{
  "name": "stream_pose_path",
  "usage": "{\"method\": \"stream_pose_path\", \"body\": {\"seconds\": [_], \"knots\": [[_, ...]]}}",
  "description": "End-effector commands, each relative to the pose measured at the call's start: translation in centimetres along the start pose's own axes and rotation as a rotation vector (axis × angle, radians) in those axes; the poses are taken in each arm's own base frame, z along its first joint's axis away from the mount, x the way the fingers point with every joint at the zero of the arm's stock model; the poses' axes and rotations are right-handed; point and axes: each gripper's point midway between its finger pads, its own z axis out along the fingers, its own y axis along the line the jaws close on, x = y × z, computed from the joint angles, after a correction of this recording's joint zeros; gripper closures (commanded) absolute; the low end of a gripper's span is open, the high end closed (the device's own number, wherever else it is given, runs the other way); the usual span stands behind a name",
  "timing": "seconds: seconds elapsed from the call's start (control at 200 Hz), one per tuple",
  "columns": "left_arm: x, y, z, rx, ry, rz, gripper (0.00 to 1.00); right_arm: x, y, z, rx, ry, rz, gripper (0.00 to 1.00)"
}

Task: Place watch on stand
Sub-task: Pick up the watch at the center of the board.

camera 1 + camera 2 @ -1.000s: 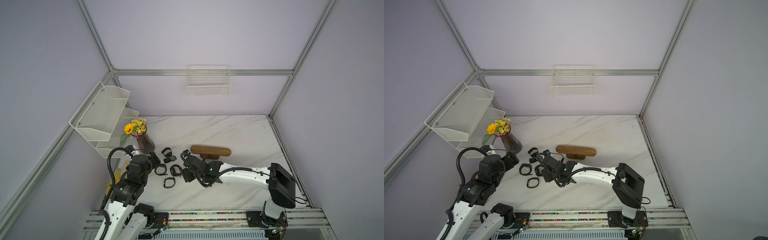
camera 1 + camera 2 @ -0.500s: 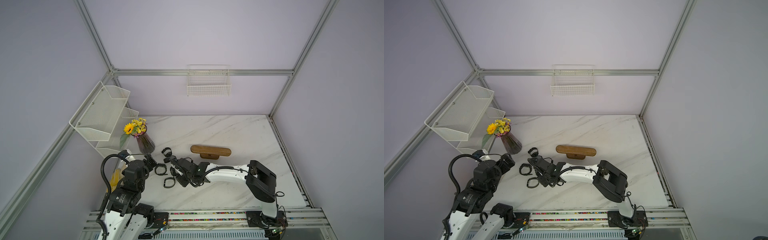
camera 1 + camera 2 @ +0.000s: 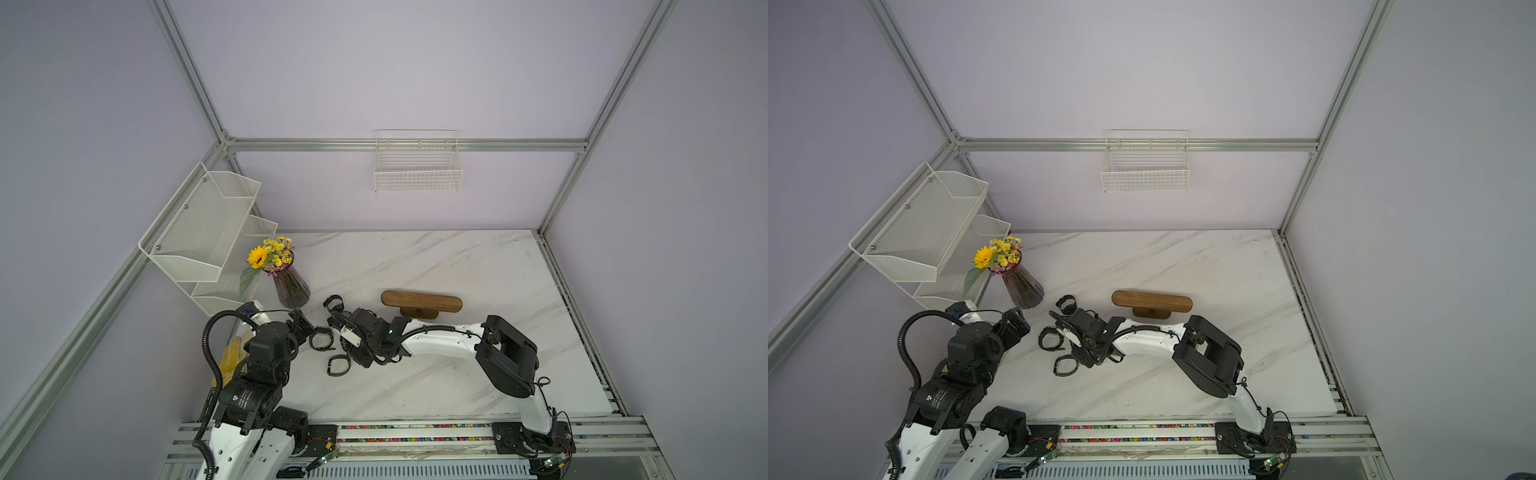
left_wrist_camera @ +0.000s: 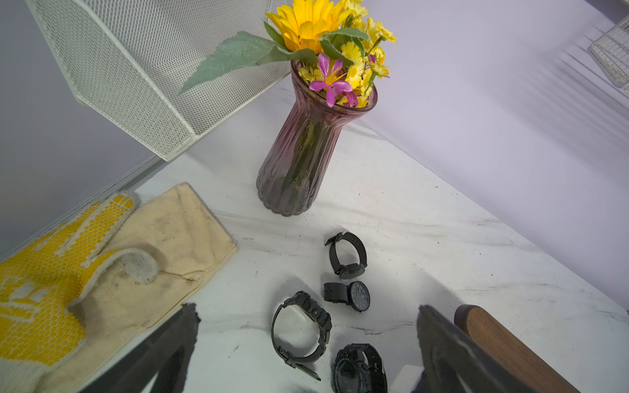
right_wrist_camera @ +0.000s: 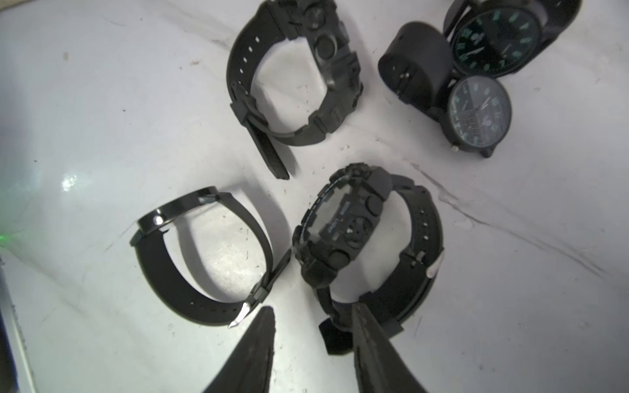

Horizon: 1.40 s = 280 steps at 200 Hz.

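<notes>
Where the two arms reach over the white marble table, the right gripper is down among a cluster of black watches. Its fingers are apart, with the strap end of a chunky black digital watch lying on the table between them, not yet pinched. The left gripper hangs wide open just beside the cluster. Beyond, the dark brown wooden bar stand sits on its oval base, apart from the watches. A ribbed purple glass vase of yellow flowers stands towards the left wall.
</notes>
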Motion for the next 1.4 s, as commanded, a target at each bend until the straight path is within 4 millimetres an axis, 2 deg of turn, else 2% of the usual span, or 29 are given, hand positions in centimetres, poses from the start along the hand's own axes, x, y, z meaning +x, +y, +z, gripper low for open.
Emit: {"method": "stream_pose_path", "body": {"seconds": [0.0, 0.43, 0.695, 0.795, 0.975, 1.065, 1.16, 1.28, 1.395], "knots": [[0.1, 0.6, 0.3, -0.024, -0.013, -0.015, 0.00, -0.9, -0.6, -0.3, 0.016, -0.015, -0.038, 0.59], [0.2, 0.5, 0.4, -0.022, -0.009, -0.011, 0.00, -0.6, -1.0, 1.3, 0.031, 0.004, -0.073, 0.64], [0.1, 0.4, 0.4, -0.019, -0.010, -0.009, 0.00, 0.2, -0.9, 2.2, 0.021, 0.022, -0.085, 0.77], [0.2, 0.4, 0.5, -0.020, -0.008, -0.008, 0.00, 0.3, -0.9, 2.3, 0.018, 0.024, -0.087, 0.80], [0.3, 0.4, 0.6, -0.023, -0.005, -0.006, 0.00, 0.2, -0.9, 2.1, 0.019, 0.015, -0.090, 0.90], [0.3, 0.3, 0.6, -0.021, -0.003, -0.006, 0.00, -0.7, -1.0, 0.8, 0.024, -0.032, -0.089, 0.93], [0.4, 0.2, 0.7, -0.018, 0.003, -0.004, 0.00, -2.1, -1.0, -1.7, 0.031, -0.117, -0.082, 0.95], [0.4, -0.4, 0.7, 0.013, 0.008, -0.002, 0.00, -3.6, -1.8, -6.2, 0.006, -0.246, -0.036, 0.98], [0.6, -2.3, 0.7, 0.113, 0.026, 0.006, 0.00, -3.4, -3.0, -10.9, -0.074, -0.358, 0.020, 0.98]]}}
